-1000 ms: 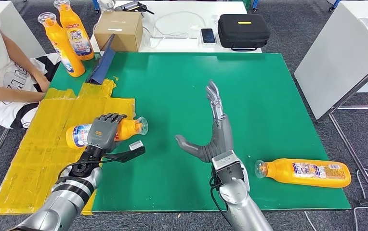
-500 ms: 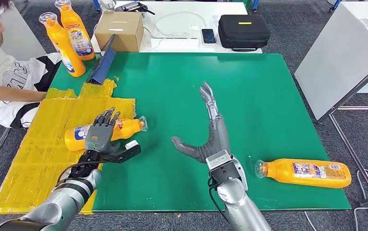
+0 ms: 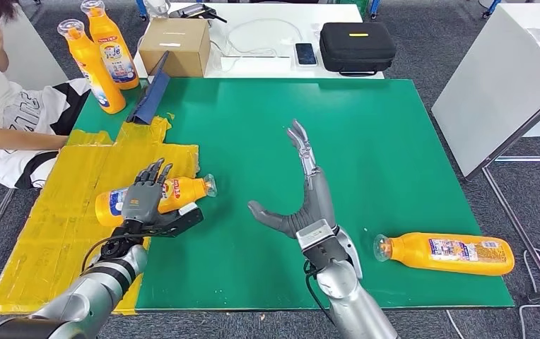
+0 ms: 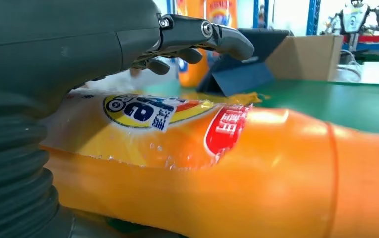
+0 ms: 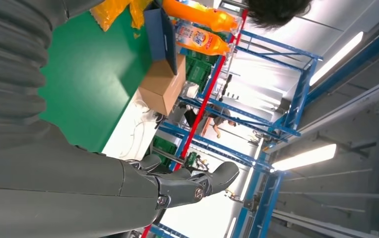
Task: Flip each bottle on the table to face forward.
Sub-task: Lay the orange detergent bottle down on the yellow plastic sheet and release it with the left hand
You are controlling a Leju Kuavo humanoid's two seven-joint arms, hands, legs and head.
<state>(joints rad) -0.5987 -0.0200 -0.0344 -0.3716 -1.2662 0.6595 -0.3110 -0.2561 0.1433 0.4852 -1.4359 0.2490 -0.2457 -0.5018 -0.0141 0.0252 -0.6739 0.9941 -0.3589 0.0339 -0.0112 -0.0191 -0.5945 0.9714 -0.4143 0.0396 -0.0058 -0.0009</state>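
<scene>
Hovering my left hand [image 3: 143, 200] over near bottle [image 3: 182, 191], fingers apart, gripping nothing. Bottle lying on counter [image 3: 394, 127], long axis crosswise, cap pointing toward my right hand [image 3: 302, 205], itself spread, empty. Second bottle [image 3: 451, 253] lying beyond right hand.

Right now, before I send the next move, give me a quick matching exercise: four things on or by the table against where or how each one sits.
1. bottle under left hand
2. bottle by right arm
3. cardboard box
4. black case

A. lying on green mat, near edge
B. white table, beside phone
C. lying on yellow sheet
D. white table, behind blue stand

Pairs: 1-C, 2-A, 3-D, 4-B
</scene>
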